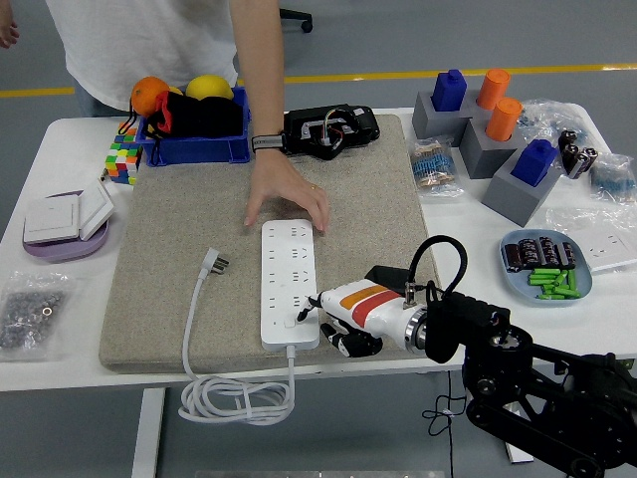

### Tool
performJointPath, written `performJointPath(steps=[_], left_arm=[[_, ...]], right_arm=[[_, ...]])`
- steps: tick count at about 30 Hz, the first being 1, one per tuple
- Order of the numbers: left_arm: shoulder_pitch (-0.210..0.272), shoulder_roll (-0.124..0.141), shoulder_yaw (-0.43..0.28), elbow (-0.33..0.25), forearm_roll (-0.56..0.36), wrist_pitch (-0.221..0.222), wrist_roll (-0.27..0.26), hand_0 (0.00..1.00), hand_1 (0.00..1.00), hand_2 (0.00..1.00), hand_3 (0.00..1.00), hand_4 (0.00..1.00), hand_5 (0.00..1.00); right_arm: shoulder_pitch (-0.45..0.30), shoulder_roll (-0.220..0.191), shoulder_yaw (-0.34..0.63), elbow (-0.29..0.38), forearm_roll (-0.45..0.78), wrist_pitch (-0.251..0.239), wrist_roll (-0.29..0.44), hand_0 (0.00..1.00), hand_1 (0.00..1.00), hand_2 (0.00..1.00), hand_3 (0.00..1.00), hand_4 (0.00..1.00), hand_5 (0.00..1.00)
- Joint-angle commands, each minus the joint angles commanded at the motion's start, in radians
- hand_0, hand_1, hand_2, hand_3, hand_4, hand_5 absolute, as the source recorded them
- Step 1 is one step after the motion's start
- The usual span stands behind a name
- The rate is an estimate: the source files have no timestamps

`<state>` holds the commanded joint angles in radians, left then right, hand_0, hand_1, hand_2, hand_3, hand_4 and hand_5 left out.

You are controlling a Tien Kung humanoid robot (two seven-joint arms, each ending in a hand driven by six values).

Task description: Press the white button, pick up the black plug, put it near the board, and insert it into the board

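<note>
A white power strip (288,274) lies lengthwise on the grey mat (179,229). Its white button is at the near end, by my fingertip. My right hand (328,321) reaches in from the right at that end. Its index finger (307,311) points out and touches the strip by the button, and the other fingers are curled and hold nothing. A small black plug (384,274) lies on the mat just behind my wrist. A person's hand (286,197) is arched over the strip's far end. My left arm is out of view.
The strip's white plug (214,262) and coiled cord (234,398) lie at the mat's left and front edge. A blue bin (194,144) with fruit and a black device (323,129) stand at the back. Grey blocks (488,139) and a parts dish (542,264) are on the right.
</note>
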<state>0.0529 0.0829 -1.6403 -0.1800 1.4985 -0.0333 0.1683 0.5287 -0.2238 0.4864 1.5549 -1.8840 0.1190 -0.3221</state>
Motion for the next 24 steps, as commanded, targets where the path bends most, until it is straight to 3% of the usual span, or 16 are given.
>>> performJointPath(steps=[9, 24], left_arm=[[0.003, 0.000, 0.000, 0.000, 0.003, -0.001, 0.001, 0.624, 0.633, 0.640, 0.696, 0.591, 0.374], [0.002, 0.000, 0.001, 0.000, 0.003, -0.001, 0.001, 0.625, 0.633, 0.640, 0.696, 0.590, 0.374]], right_arm=[[0.009, 0.031, -0.013, -0.003, -0.001, -0.004, 0.001, 0.002, 0.002, 0.002, 0.738, 0.295, 0.002], [0.009, 0.065, -0.035, -0.071, -0.020, -0.028, 0.012, 0.002, 0.002, 0.002, 0.732, 0.288, 0.002]])
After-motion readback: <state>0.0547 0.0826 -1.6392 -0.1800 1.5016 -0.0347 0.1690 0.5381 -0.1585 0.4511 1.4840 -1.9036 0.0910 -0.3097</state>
